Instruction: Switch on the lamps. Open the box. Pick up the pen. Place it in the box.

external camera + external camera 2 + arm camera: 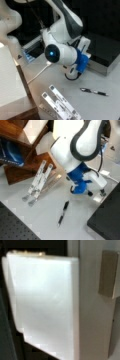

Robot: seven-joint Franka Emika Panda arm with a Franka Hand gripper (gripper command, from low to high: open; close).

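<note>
Gripper open, holding nothing; pen [63, 213] lies beside the closed box [105, 53].

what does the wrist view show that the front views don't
Only the wrist view: a close, bright white panel with a small grey block to its right; what they are cannot be told. Only the front views: the pen lying on the grey table, the closed box, the arm's tool beside the box. Shared: nothing recognisable.
</note>
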